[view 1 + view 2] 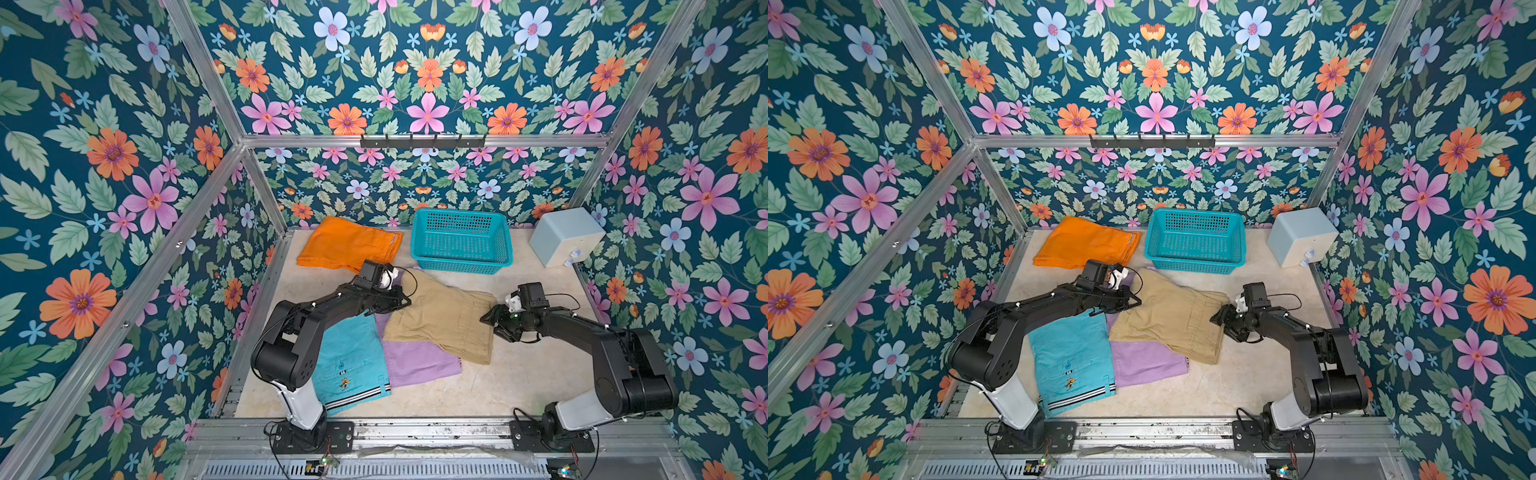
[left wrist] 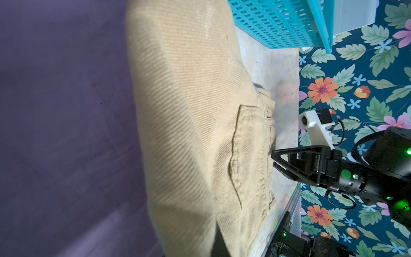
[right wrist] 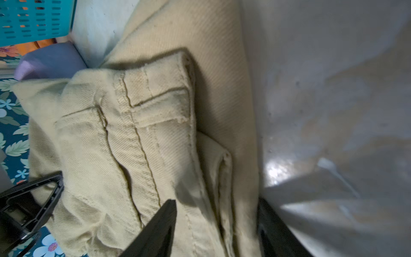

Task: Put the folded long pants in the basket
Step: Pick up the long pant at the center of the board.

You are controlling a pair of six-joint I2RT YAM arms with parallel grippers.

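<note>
The left hand [image 1: 402, 305] is closed on one edge of the tan pants [image 1: 440, 320]. The right hand [image 1: 490, 319] stands part open astride the waistband opposite. We seat every layer deep between the fingers, clamp, then lift level toward the empty basket [image 1: 459, 265] just beyond. The pair overlaps the lilac pants [image 1: 419, 359] on the pale bench [image 1: 519, 386]. Floral walls stand close.

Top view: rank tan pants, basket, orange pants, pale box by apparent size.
1-2. tan pants and basket: look alike, not ranked.
3. orange pants.
4. pale box, only slightly smaller.
</note>
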